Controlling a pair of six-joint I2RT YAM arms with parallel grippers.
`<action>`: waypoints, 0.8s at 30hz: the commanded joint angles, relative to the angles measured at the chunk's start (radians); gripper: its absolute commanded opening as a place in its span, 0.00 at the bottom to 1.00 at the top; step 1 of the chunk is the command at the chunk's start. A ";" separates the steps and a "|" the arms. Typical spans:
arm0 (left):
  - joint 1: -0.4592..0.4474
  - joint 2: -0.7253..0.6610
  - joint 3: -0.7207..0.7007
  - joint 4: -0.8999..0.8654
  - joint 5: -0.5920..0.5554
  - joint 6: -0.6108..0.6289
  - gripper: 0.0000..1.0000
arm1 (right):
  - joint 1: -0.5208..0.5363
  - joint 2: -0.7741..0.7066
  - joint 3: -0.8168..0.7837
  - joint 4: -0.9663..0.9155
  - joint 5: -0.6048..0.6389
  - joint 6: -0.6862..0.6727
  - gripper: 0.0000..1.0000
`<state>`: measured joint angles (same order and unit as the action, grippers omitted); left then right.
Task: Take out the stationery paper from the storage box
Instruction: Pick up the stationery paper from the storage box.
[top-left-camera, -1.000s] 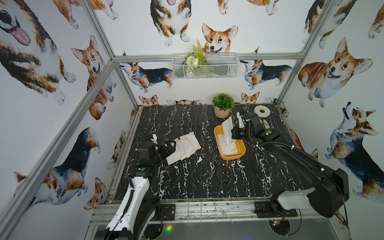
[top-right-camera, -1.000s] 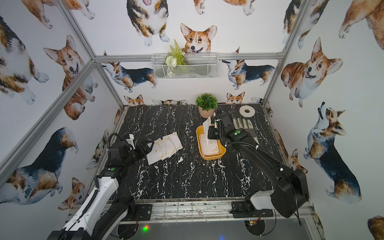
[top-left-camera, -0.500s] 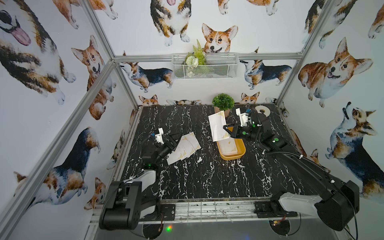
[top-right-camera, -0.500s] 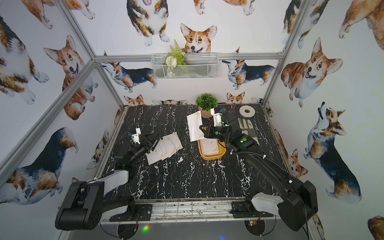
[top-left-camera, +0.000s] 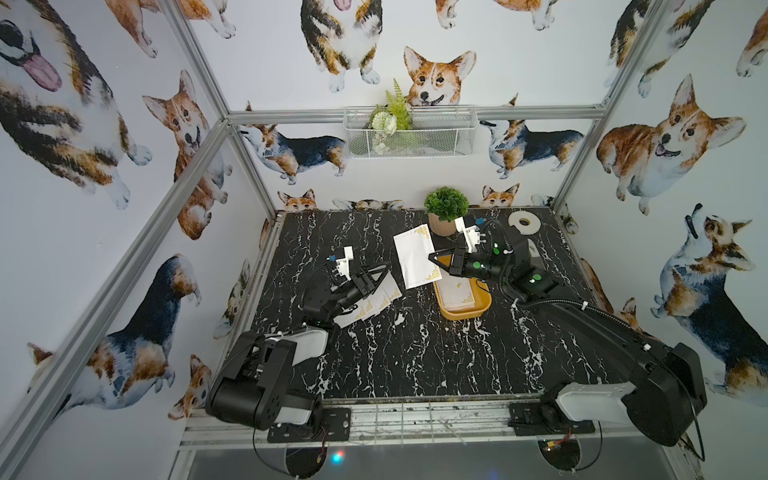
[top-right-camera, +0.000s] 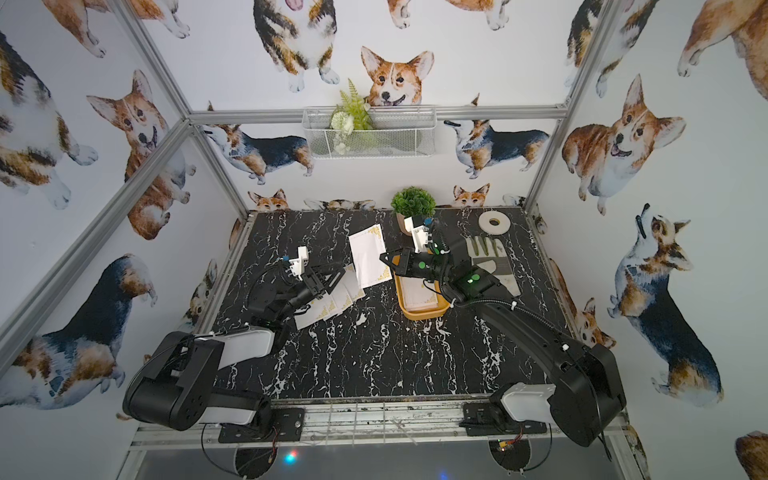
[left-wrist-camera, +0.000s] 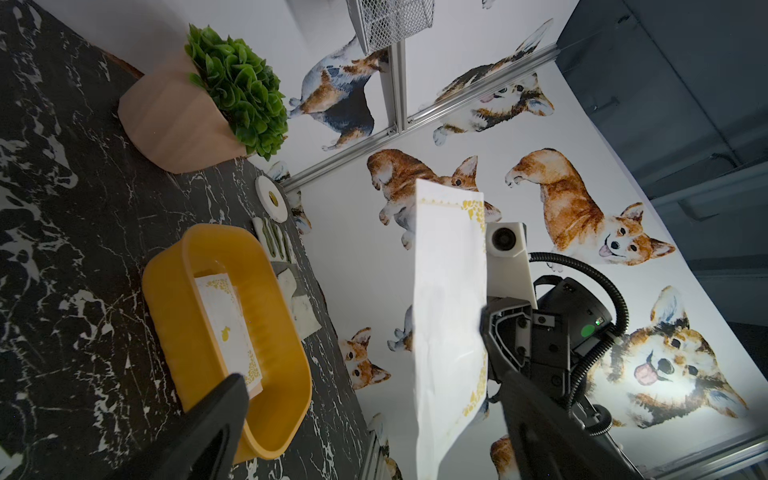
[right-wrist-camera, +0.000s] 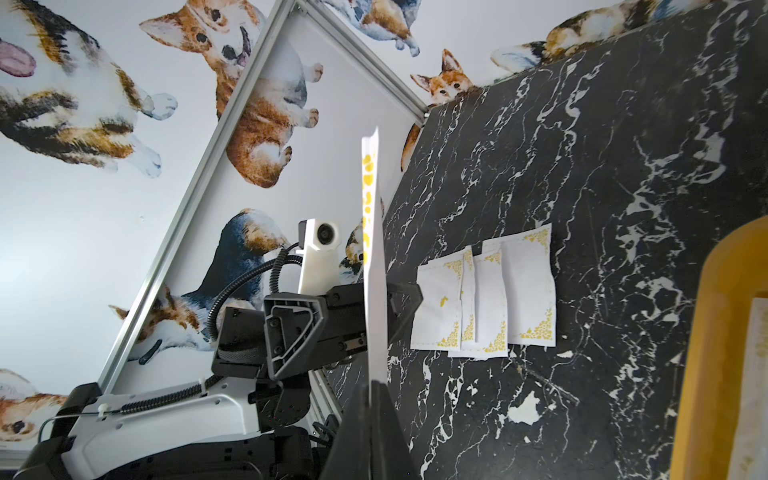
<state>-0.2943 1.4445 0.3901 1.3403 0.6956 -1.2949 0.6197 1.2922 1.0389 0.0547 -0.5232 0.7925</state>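
My right gripper (top-left-camera: 432, 257) (top-right-camera: 383, 258) (right-wrist-camera: 376, 386) is shut on one edge of a sheet of stationery paper (top-left-camera: 415, 255) (top-right-camera: 368, 255) (left-wrist-camera: 451, 311) (right-wrist-camera: 372, 249). The sheet is white with gold corners and hangs in the air left of the storage box (top-left-camera: 465, 313) (top-right-camera: 419, 314) (left-wrist-camera: 199, 257) (right-wrist-camera: 715, 291). More stationery paper (top-left-camera: 457, 293) (left-wrist-camera: 226, 316) lies flat inside that yellow tub. My left gripper (top-left-camera: 380, 276) (top-right-camera: 332, 274) (left-wrist-camera: 368, 378) is open and points at the held sheet, just short of it. It holds nothing and hovers over several sheets (top-left-camera: 374, 305) (right-wrist-camera: 486, 303) spread on the table.
A potted plant (top-left-camera: 444, 210) stands behind the box and a white tape roll (top-left-camera: 524, 222) lies at the back right. A white-and-grey glove (top-right-camera: 490, 257) lies under the right arm. A wire basket (top-left-camera: 409, 133) hangs on the back wall.
The right gripper has lifted the sheet out of the box and carried it left. The left gripper has risen from the table pile and turned toward the sheet.
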 joint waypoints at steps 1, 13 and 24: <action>-0.039 0.044 0.034 0.082 -0.014 -0.008 0.96 | 0.015 0.020 0.013 0.059 -0.012 0.031 0.00; -0.095 0.088 0.085 0.082 -0.012 0.003 0.56 | 0.037 0.082 0.009 0.057 -0.011 0.021 0.00; -0.097 0.107 0.092 0.080 -0.002 0.006 0.00 | 0.038 0.076 0.026 -0.019 0.017 -0.018 0.00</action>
<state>-0.3923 1.5467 0.4767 1.3621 0.6758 -1.2869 0.6556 1.3766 1.0538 0.0517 -0.5220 0.7853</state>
